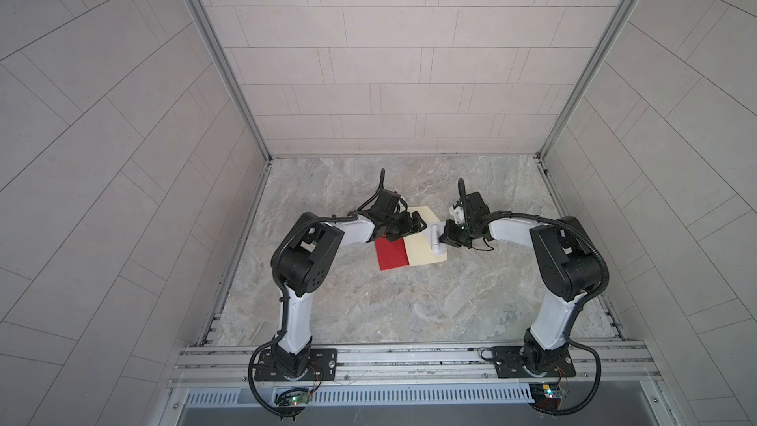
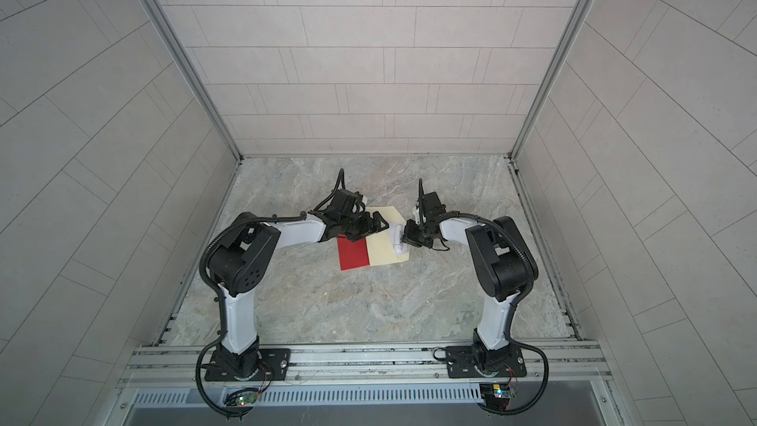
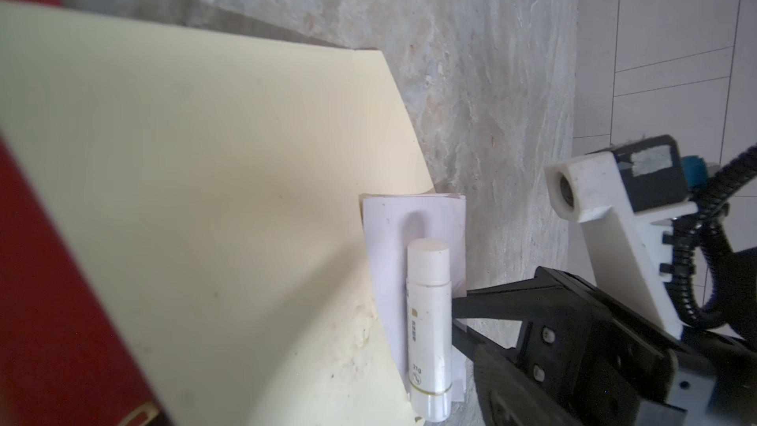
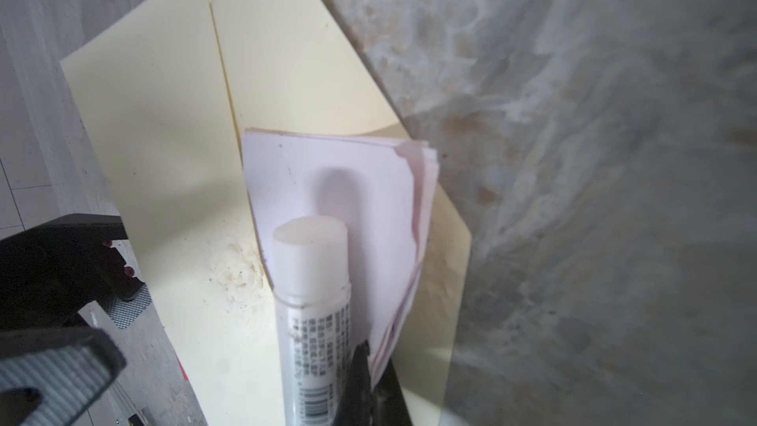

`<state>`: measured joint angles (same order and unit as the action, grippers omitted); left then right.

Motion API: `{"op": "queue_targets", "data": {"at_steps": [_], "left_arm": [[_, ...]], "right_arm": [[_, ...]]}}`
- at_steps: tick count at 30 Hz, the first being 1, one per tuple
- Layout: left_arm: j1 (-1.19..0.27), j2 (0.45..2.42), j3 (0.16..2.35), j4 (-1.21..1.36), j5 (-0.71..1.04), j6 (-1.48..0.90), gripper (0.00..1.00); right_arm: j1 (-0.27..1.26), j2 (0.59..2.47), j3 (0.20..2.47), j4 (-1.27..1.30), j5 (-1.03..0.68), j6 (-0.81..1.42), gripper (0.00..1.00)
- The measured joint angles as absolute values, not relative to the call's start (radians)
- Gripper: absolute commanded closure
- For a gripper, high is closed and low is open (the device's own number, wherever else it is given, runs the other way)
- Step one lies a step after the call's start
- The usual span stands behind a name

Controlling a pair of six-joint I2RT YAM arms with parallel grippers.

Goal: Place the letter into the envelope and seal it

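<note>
Here the cream envelope (image 1: 424, 254) has a red panel (image 1: 391, 254) adjoining one side. The folded white letter (image 3: 389, 239) rests on the envelope's opposite edge, with a glue stick (image 3: 428, 321) on top of it. The right gripper (image 1: 442, 238) is pinched closed on the letter's edge. The left gripper (image 1: 411, 226) hovers over the envelope, fingers spread wide and empty.

Pale grey tiled walls (image 1: 389, 55) enclose a grey marbled table (image 1: 368, 301) on three sides, aluminium posts (image 1: 219, 55) at the back corners; light soft, even.

Open table (image 1: 409, 313) nearside, left hand (image 1: 417, 225), right hand (image 1: 443, 236) and glue stick (image 1: 435, 240) crowd envelope (image 1: 422, 256), gap seemingly tight
</note>
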<state>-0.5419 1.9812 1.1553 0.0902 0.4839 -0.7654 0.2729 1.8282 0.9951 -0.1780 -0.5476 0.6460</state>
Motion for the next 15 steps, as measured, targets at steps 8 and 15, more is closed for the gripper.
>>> {"op": "queue_targets", "data": {"at_steps": [8,15], "left_arm": [[-0.514,1.945,1.133,0.013,0.480,-0.761,0.14],[-0.519,1.949,1.142,0.001,0.477,-0.766,0.15]], "right_arm": [[0.273,1.825,0.997,-0.191,-0.541,0.632,1.00],[0.275,1.823,0.997,-0.197,-0.537,0.632,1.00]]}}
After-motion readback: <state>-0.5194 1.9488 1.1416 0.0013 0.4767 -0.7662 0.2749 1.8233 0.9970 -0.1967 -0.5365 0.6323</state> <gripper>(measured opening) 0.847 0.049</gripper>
